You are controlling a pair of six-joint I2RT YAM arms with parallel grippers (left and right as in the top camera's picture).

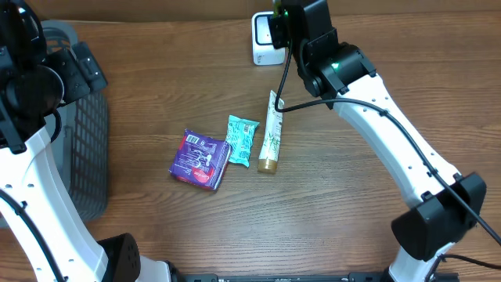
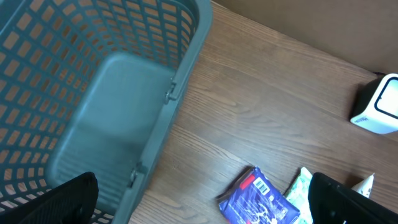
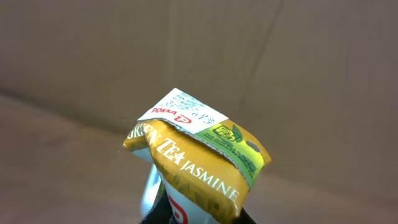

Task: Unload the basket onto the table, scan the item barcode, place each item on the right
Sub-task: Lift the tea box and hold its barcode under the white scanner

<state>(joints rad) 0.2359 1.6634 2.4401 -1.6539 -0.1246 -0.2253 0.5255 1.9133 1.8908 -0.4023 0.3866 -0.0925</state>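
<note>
Nearest the arm bases, three things lie loose in the middle of the brown wooden bench. A flat purple box sits leftmost with a white barcode patch facing up at one corner. Just beside it on the right is a small teal wrapper. Touching or almost touching that is a slim white and green tube with a gold cap, its cap toward the bases. The left wrist view catches the purple box and an edge of the teal wrapper from lower down.

At the left edge of the bench stands a grey-blue plastic lattice basket. The left claw hangs above its rim, fingers spread wide apart with nothing between them.

Farther back, the right arm reaches across to the far edge of the bench. There the right claw sits just beside a small white box-shaped scanner, which also shows at the right edge of the left wrist view. That claw is clamped on a yellow green-tea jasmine packet, held off the bench. Its folded end, with a white printed label and a green panel, points away from the wrist. I cannot make out the packet in the overhead view. Behind it rises a plain brown cardboard wall.
</note>
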